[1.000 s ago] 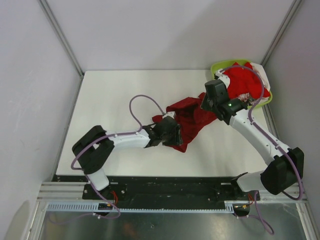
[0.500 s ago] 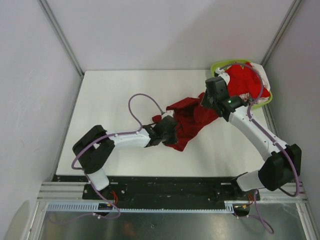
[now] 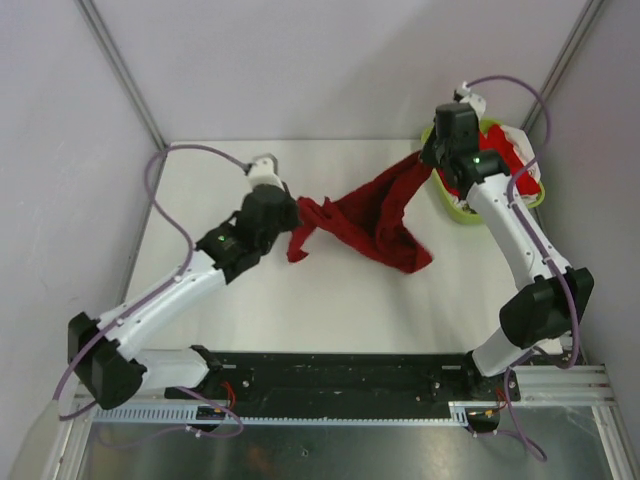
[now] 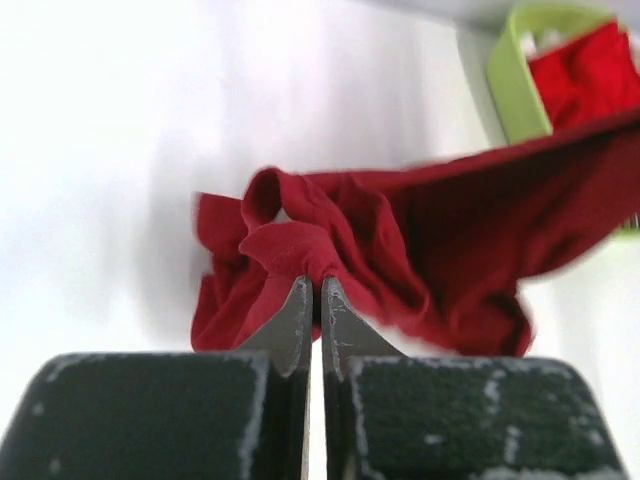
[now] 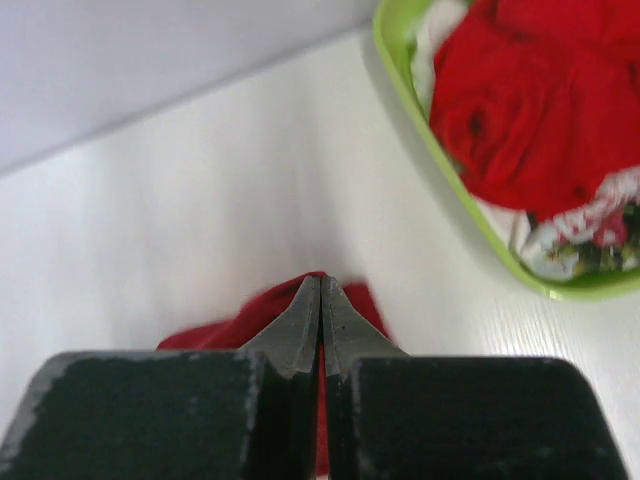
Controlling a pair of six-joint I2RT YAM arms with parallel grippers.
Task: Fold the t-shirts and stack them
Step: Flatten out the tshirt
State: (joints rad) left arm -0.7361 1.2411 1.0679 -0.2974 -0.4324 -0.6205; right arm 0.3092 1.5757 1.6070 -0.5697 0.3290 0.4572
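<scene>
Stretching through the air like a slack line, the dark crimson t-shirt [image 3: 375, 215] is strung between the two arms, and one end starts right at the lime-green basket [image 3: 455, 210]! That end sits just beside the basket's rim, on the side facing the open table. The other end is well apart from the basket, out over the middle of the white table [image 3: 330, 300]. The cloth sags in between, and a loose lobe droops on the side of the span nearer the arm bases. Whether it brushes the tabletop, I can't tell.

The right gripper [image 5: 320, 283] has the basket-side end. Its wrist view shows the fingers pressed tip to tip with a sliver of crimson pinched between them, so it's clamped on the shirt. The left gripper [image 4: 312, 285] has the end far from the basket. Its fingers are squeezed together on a bunched fold, creased cloth spills out on either side, and the shirt runs off toward the basket.

Inside the basket, brighter red shirts [image 5: 530, 110] are heaped up. There's white fabric [image 5: 435, 30] along the rim and a patterned piece [image 5: 590, 235] tucked at the edge. The basket itself sits at the table's far corner on the right arm's side, and that arm reaches up alongside it.
</scene>
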